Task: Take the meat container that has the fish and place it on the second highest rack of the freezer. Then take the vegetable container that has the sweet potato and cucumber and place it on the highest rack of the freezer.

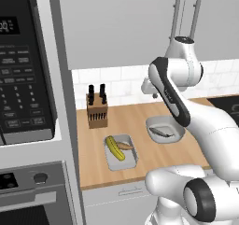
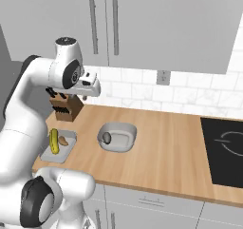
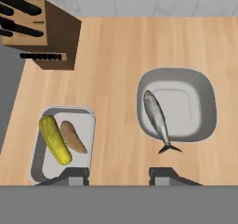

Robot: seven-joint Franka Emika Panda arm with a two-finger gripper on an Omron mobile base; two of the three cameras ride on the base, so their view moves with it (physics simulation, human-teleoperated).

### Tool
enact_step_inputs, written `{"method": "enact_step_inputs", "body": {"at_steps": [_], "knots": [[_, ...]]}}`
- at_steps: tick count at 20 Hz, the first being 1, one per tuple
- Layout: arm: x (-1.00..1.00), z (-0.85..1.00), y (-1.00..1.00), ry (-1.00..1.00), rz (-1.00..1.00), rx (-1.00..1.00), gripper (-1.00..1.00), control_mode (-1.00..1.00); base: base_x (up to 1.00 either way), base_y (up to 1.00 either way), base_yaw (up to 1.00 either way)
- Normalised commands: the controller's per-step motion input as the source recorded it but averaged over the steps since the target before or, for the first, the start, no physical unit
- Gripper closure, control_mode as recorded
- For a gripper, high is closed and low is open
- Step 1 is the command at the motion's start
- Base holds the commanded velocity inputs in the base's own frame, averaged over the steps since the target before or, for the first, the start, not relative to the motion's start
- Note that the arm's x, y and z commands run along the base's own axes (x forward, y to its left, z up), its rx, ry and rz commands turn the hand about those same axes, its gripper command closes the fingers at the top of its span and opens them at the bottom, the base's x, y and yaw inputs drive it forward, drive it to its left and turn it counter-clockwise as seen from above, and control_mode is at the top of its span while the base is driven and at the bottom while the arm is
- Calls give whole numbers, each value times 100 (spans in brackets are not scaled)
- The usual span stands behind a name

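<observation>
Fingers (image 3: 119,175): spread wide, holding nothing, bottom of hand view
Meat container (image 3: 177,105): right of centre on counter (image 3: 116,56); fish (image 3: 157,118) inside
Vegetable container (image 3: 62,144): lower left; cucumber (image 3: 55,140), sweet potato (image 3: 74,136)
Right base view: stovetop (image 2: 223,149) at right edge

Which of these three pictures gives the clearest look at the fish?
The hand view: it looks straight down on the fish, showing its whole silvery body and forked tail over the rim of the meat container. The left base view shows a thin dark sliver beside the arm; the right base view shows a small end-on blob.
</observation>
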Motion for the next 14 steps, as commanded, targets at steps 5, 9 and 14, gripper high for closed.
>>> {"method": "enact_step_inputs", "body": {"at_steps": [5,9,14], "knots": [[-4,-26,0,10,0,-2,-100,-100,0,0,0],[-56,-87,52,33,8,-14,-100,-100,0,0,0],[-53,-87,98,18,33,-4,-100,-100,0,0,0]]}}
